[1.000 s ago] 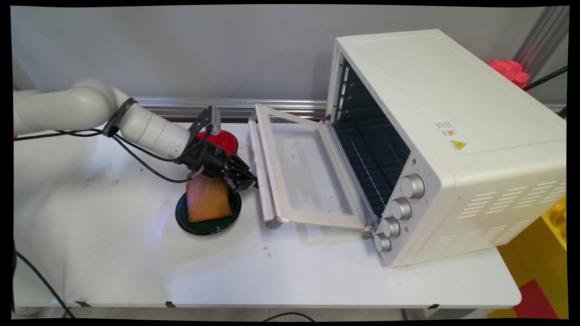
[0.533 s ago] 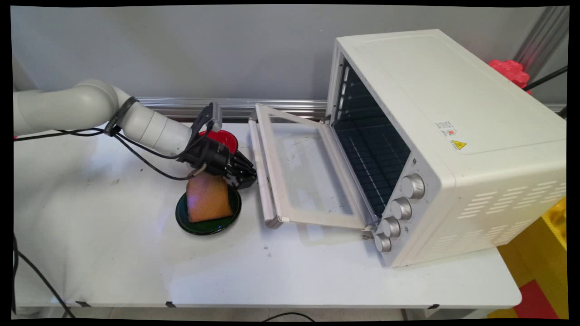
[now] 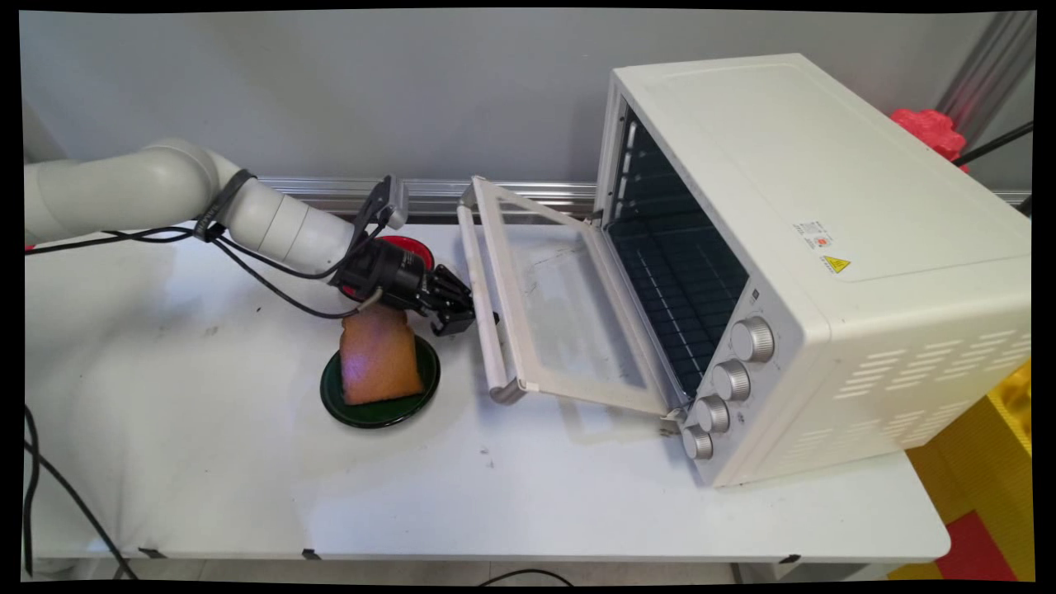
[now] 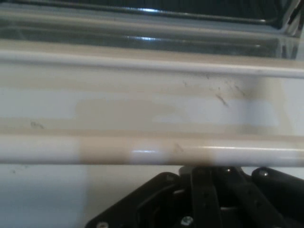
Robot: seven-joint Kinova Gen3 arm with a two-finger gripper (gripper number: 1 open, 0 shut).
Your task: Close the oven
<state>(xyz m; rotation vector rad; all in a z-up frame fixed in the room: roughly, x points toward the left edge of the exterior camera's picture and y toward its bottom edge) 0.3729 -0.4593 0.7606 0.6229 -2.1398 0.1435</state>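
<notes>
One hand (image 3: 472, 314) meets the oven door handle (image 3: 481, 301); grip unclear, yellow warning label (image 3: 835, 264) unreadable.

The oven (image 3: 825, 247) has a smooth white painted shell with a soft sheen, a clear glass door (image 3: 569, 313) in a white frame, and a glossy cream bar handle (image 4: 152, 149) that catches highlights. Its knobs (image 3: 751, 338) look like brushed metal. At centre left, the toast (image 3: 378, 359) has a rough, porous orange-brown face and lies on a glossy dark green plate (image 3: 338, 400); behind it a red dish (image 3: 412, 247) shines. The tabletop (image 3: 495, 503) is matt white and scuffed. The tool (image 3: 462, 313) is matt black plastic.
</notes>
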